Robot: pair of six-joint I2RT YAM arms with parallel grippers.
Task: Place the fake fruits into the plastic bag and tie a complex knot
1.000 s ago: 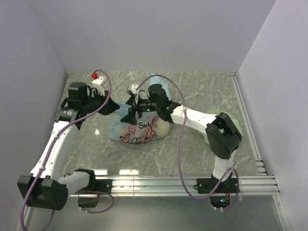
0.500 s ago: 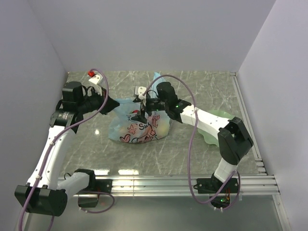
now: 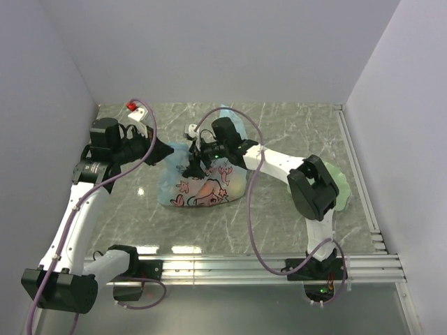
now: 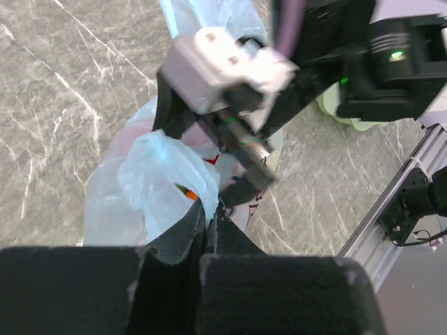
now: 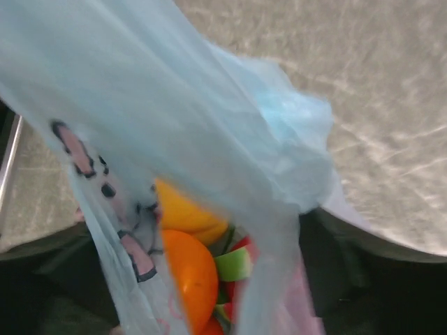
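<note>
The light-blue plastic bag [image 3: 206,187] with pink cartoon print lies mid-table with the fake fruits inside. In the right wrist view an orange ball [image 5: 190,273], a yellow fruit [image 5: 183,211] and a green-and-red piece [image 5: 237,265] show through its mouth. My left gripper [image 3: 165,151] is shut on a light-blue handle [image 4: 164,174] at the bag's left top, and its closed jaws pinch the film [image 4: 209,209]. My right gripper [image 3: 195,165] is over the bag's top, with its fingers spread and bag film [image 5: 230,139] draped between them. No tied knot shows.
A pale green wavy-edged plate [image 3: 340,187] lies at the right, partly behind my right arm. White walls stand on three sides. A metal rail [image 3: 265,264] runs along the near edge. The right wrist's white camera block [image 4: 223,66] is close to the left gripper.
My right gripper has moved down slightly over the bag's top, and its elbow has moved inward. The bag has stayed in about the same place. My left gripper has moved slightly outward and kept hold of the handle.
</note>
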